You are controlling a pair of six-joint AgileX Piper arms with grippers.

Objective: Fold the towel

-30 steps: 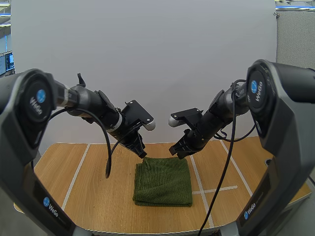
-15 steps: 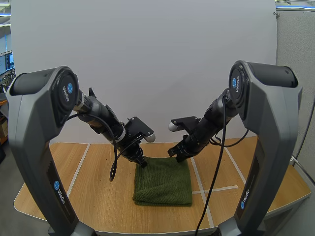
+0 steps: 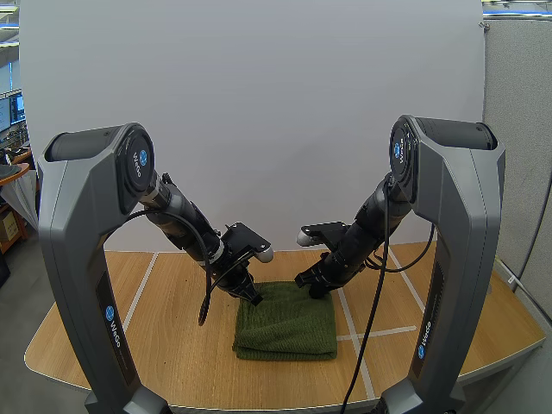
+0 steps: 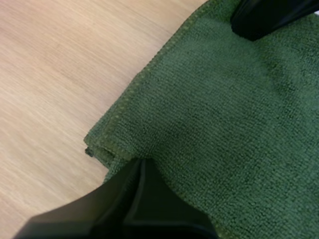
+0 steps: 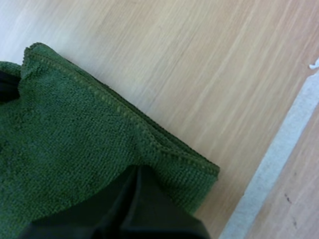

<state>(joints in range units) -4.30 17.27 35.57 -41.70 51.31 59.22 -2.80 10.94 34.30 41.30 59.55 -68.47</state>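
Observation:
A folded dark green towel (image 3: 286,326) lies on the wooden table (image 3: 164,336), its layers stacked at the edges. My left gripper (image 3: 253,299) is down at the towel's far left corner, fingers together and pinching the cloth (image 4: 214,109) at its edge (image 4: 141,160). At the far right corner my right gripper (image 3: 313,289) presses on the cloth with closed fingers, and the towel (image 5: 75,129) puckers at its tip (image 5: 137,168). In the left wrist view the other arm's dark fingers (image 4: 269,15) rest on the towel farther along.
White tape lines (image 3: 349,323) cross the table to the right of the towel, and another line (image 3: 134,302) runs at the left. Bare wood (image 5: 199,64) surrounds the towel on all sides.
Both grippers have come down from just above the towel's far corners onto the table, bringing the far edge down flat. The arms have stretched forward.

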